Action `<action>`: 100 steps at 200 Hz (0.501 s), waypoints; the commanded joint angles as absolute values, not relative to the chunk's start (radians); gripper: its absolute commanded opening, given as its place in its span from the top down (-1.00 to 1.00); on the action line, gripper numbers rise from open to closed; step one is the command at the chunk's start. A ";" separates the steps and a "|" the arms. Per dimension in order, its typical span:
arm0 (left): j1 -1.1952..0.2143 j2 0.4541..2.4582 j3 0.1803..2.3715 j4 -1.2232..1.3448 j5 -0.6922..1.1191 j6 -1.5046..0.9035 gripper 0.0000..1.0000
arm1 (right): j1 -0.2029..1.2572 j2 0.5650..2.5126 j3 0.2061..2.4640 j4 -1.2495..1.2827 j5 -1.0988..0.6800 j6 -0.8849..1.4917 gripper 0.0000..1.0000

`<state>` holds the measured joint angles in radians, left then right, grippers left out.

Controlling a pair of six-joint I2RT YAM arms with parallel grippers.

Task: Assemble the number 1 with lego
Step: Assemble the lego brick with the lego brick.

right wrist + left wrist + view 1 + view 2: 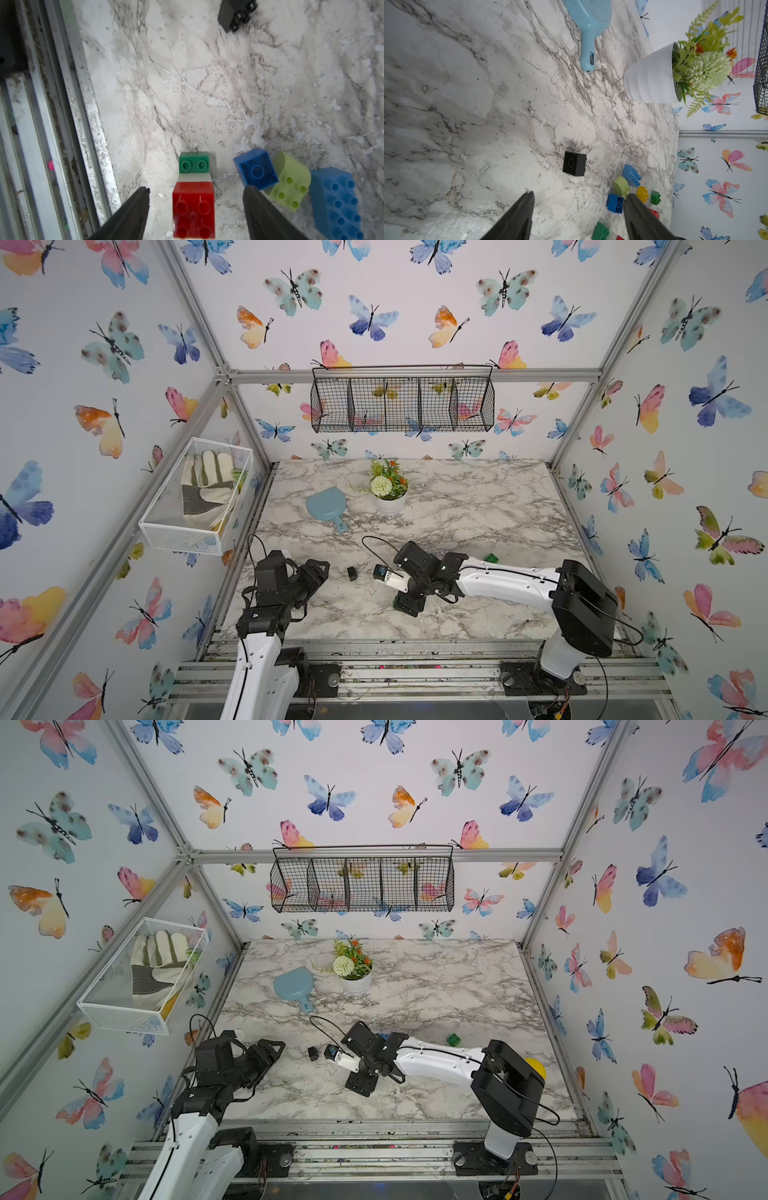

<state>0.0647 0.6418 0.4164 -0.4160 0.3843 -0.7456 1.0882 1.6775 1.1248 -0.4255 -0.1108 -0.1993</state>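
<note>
Marble-look desk [478, 506] carries everything; white mesh basket [166, 531] on the left wall holds a glove [205, 489]; left tool [579, 195] hangs over the desk's front-left corner, jaws spread, nothing between them; blue scoop [326, 504] lies toward the back edge, left of centre, plant pot [390, 506] just beside it; black wire basket [403, 400] hangs on the back wall.

Black brick [352, 573] lies tipped on its side in the front half of the desk, left of centre, apart from the other lego; its hollow underside shows in the left wrist view.

Right tool [196, 189] sits low over the front half, about centre, jaws spread wide either side of the red brick [193, 209]; gap visible on both sides, so pinching nothing. Green brick [194, 164], white brick [195, 177] and red brick form one row, each touching the next, green end toward the black brick; cannot tell if clipped together.

Just behind the row, toward the back edge: dark blue brick [256, 169] on its side, hollow face showing, touching the curved lime brick [291, 182]; then the long light blue brick [336, 203], studs visible. Yellow brick [642, 193] and small green brick [491, 558] sit farther toward the right edge. In both top views the right arm hides most of this cluster.
</note>
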 commanded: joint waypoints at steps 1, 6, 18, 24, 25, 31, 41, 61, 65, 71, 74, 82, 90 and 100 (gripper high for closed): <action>0.071 0.672 0.424 -0.392 0.473 -0.689 -0.46 | 1.094 1.595 1.120 -0.403 -0.123 -0.104 -0.60; 0.070 0.682 0.426 -0.382 0.521 -0.687 -0.46 | 1.094 1.576 1.107 -0.391 -0.114 -0.069 -0.60; 0.061 0.708 0.426 -0.348 0.584 -0.690 -0.43 | 1.094 1.523 1.067 -0.348 -0.073 0.044 -0.60; 0.046 0.722 0.427 -0.332 0.607 -0.688 -0.42 | 1.094 1.495 1.046 -0.319 -0.045 0.119 -0.58; 0.043 0.724 0.427 -0.329 0.611 -0.688 -0.42 | 1.094 1.491 1.042 -0.316 -0.040 0.132 -0.58; 0.012 0.736 0.435 -0.316 0.623 -0.682 -0.42 | 1.094 1.466 1.022 -0.296 -0.015 0.221 -0.52; -0.064 0.755 0.451 -0.296 0.628 -0.669 -0.42 | 1.094 1.428 0.989 -0.278 0.024 0.375 -0.39; -0.283 0.812 0.484 -0.259 0.586 -0.663 -0.44 | 1.094 1.410 0.983 -0.366 0.096 0.657 -0.06; -0.326 0.829 0.489 -0.252 0.574 -0.664 -0.43 | 1.094 1.414 0.988 -0.393 0.103 0.697 -0.01; -0.386 0.858 0.495 -0.238 0.562 -0.667 -0.43 | 1.094 1.422 0.992 -0.424 0.105 0.744 0.06; -0.412 0.872 0.498 -0.234 0.555 -0.668 -0.42 | 1.094 1.426 0.990 -0.429 0.100 0.753 0.08; -0.470 0.914 0.508 -0.217 0.532 -0.676 -0.39 | 1.094 1.433 0.976 -0.419 0.073 0.782 0.09; -0.511 0.953 0.511 -0.190 0.521 -0.689 -0.35 | 1.093 1.437 0.960 -0.395 0.039 0.805 0.10; -0.541 1.001 0.509 -0.144 0.522 -0.709 -0.28 | 1.092 1.439 0.939 -0.346 -0.014 0.826 0.11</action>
